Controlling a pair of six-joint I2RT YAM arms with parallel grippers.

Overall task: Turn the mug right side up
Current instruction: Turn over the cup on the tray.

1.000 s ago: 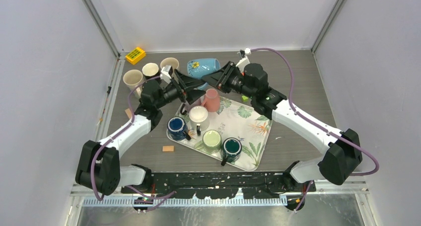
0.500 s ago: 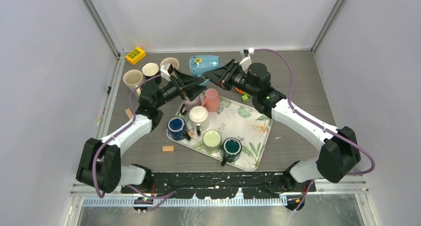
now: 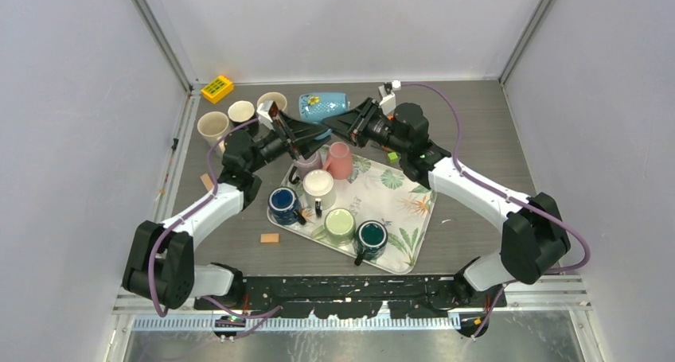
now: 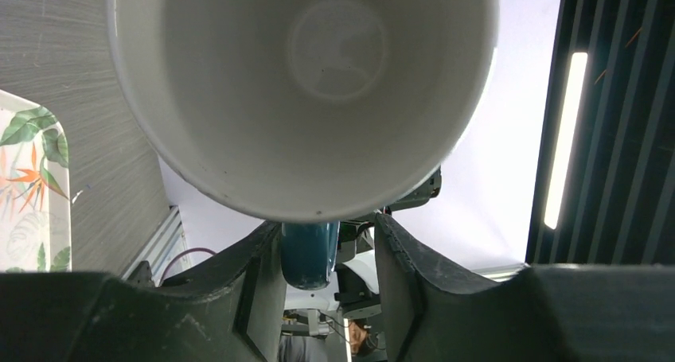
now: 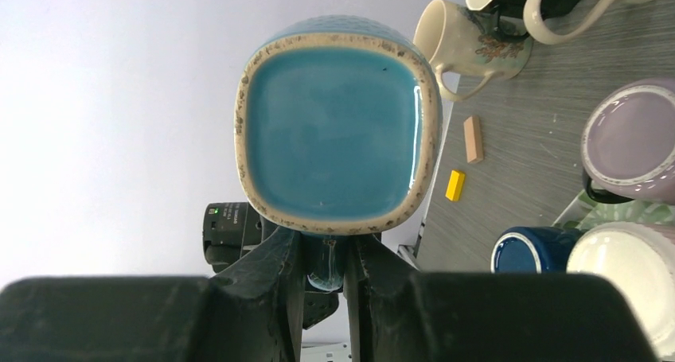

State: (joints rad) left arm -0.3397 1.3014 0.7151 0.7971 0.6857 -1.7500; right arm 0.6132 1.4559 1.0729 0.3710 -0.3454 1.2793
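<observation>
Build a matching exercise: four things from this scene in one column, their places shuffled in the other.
1. blue mug
2. navy mug
3. yellow block
4. cream mug

A. on the leaf-print tray
B. far left corner of the table
C. held on its side by the right gripper
D. on bare table, left of the tray

Pairs: 1-C, 2-A, 3-B, 4-D
</observation>
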